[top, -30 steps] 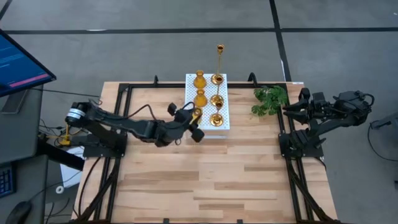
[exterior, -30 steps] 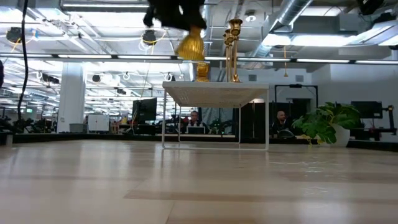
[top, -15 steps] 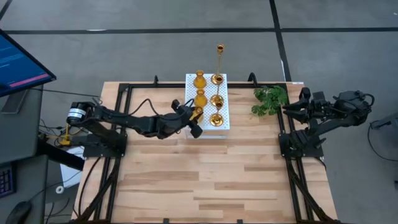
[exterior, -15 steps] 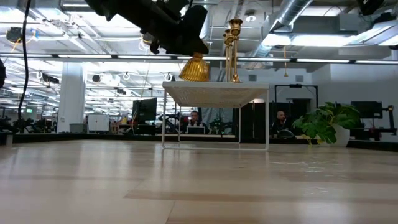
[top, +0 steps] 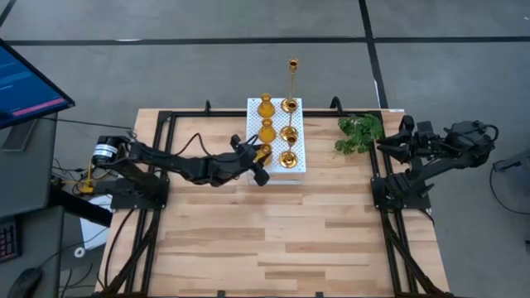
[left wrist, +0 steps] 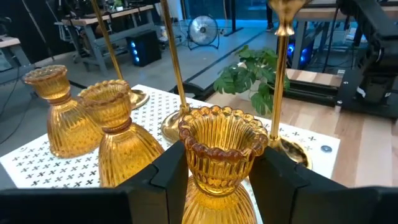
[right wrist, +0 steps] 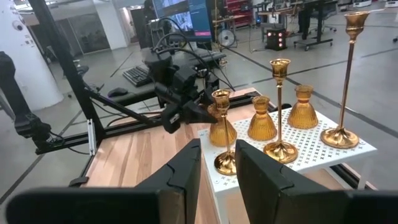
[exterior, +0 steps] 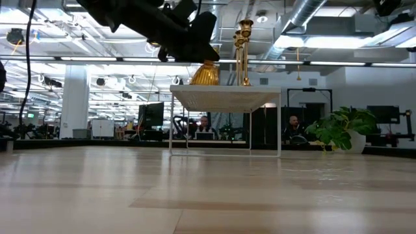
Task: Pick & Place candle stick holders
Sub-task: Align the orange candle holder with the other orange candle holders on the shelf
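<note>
High view: L gripper (top: 259, 157) sat at frame centre, clamped on a squat ribbed gold holder (top: 263, 151), upright, its base just over or touching the near-left corner of the white perforated box (top: 296, 108); which, cannot tell. Other holders stood w/ stems vertical further up-frame. R gripper (top: 389, 145) parked at right beside the plant (top: 358, 132), fingers narrow, empty.

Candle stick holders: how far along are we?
Done: five holders stand on the white stand, two squat ones and three stemmed ones.
In hand: the left gripper grips the sixth holder at the stand's near left corner; whether its base touches down can't be told.
Left: release and pull back. The right gripper waits by the plant.
</note>
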